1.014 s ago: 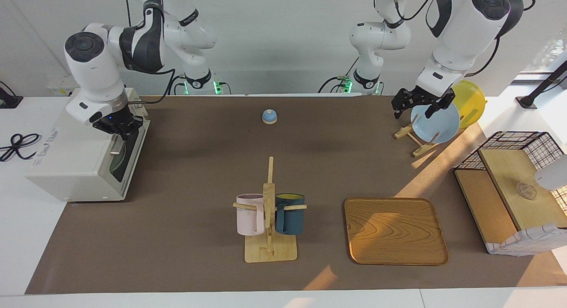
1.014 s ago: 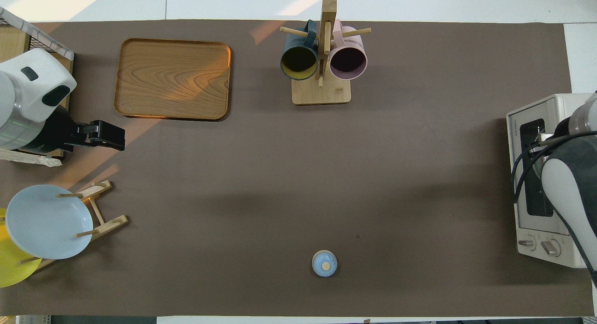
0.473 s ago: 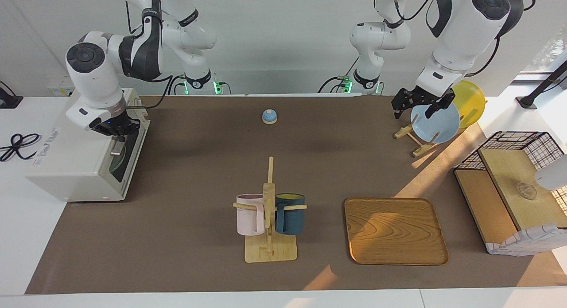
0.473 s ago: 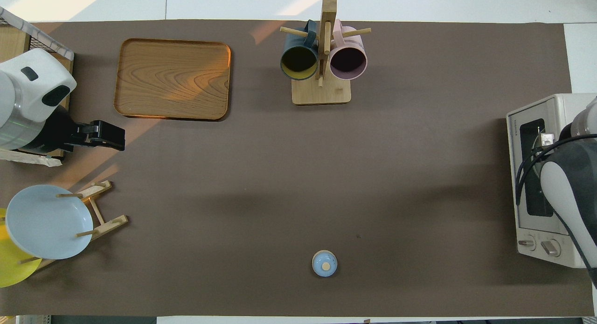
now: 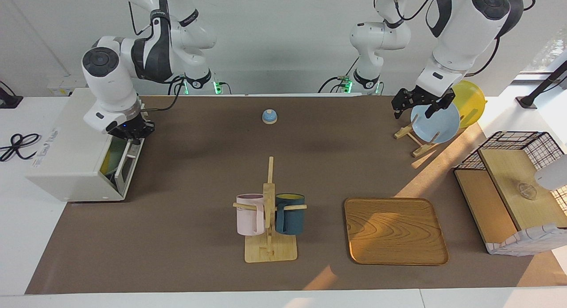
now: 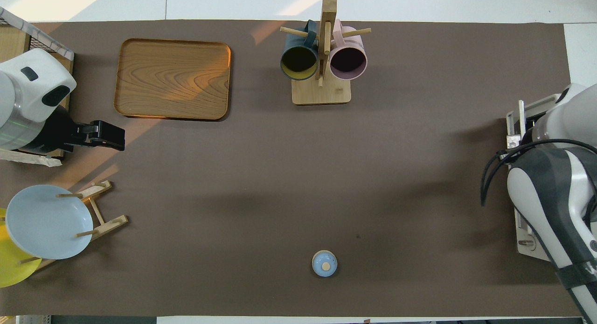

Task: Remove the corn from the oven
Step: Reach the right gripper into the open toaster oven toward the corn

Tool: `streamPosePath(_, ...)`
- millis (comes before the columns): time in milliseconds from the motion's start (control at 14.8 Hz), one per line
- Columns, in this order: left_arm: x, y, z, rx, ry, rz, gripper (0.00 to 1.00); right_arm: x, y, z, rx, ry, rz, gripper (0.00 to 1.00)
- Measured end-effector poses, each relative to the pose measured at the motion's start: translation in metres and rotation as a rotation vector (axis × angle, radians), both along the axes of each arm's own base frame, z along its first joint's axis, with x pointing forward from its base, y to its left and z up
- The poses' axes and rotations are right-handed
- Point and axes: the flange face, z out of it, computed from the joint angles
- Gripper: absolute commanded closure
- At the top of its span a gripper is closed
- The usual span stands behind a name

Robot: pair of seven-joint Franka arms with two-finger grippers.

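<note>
The right hand is pinching the oven door's handle, door tilting partly open, with something yellow-green showing inside, can't tell if it's the corn. The left hand is hanging spread over the plate rack, waiting.

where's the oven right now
The oven sits at the right arm's end of the table, door partly open, with the right gripper at its handle.
</note>
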Motion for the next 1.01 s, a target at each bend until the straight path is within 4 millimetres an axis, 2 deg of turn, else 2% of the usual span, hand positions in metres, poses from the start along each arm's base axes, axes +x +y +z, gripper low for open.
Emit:
streamPosePath(338, 0.0, 0.0, 0.0, 0.0, 0.0, 0.0, 0.0, -0.004, 0.038, -0.071, 0.092, -0.044, -0.025, 1.0)
streamPosePath(676, 0.0, 0.0, 0.0, 0.0, 0.0, 0.0, 0.0, -0.003, 0.044, -0.126, 0.12, -0.05, -0.064, 1.0)
streamPosePath(812, 0.0, 0.0, 0.0, 0.0, 0.0, 0.0, 0.0, -0.003, 0.042, -0.14, 0.134, -0.044, -0.086, 1.0)
streamPosePath(1014, 0.0, 0.0, 0.0, 0.0, 0.0, 0.0, 0.0, -0.003, 0.049, -0.141, 0.164, -0.043, -0.144, 1.0)
